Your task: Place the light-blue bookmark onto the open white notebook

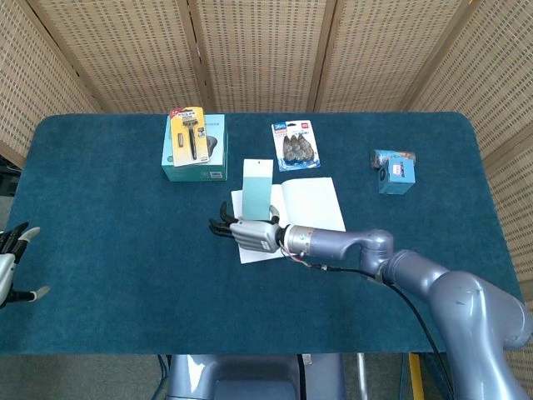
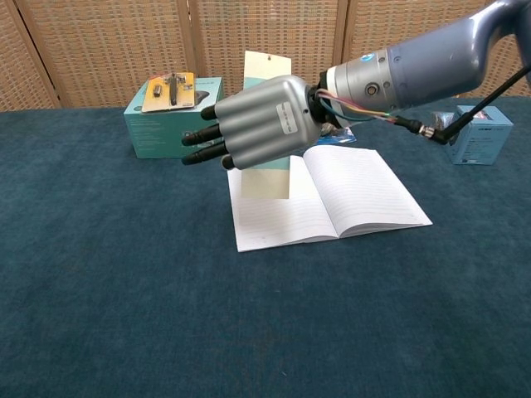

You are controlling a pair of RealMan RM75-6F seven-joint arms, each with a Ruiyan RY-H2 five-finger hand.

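Note:
The open white notebook (image 1: 312, 204) (image 2: 357, 191) lies flat at the table's middle. My right hand (image 1: 246, 232) (image 2: 257, 123) hovers over its left page, back of the hand toward the chest camera, fingers pointing left. It holds the light-blue bookmark (image 1: 256, 192) (image 2: 269, 178), which stands upright with its pale top end above the hand and its lower end close over the left page. Whether the bookmark touches the paper I cannot tell. My left hand (image 1: 12, 267) stays at the table's near left edge, fingers apart and holding nothing.
A teal box (image 1: 196, 154) (image 2: 176, 120) with a razor pack on top stands behind the notebook to the left. A blister pack (image 1: 295, 144) lies behind the notebook. A small blue box (image 1: 393, 172) (image 2: 477, 133) sits at the far right.

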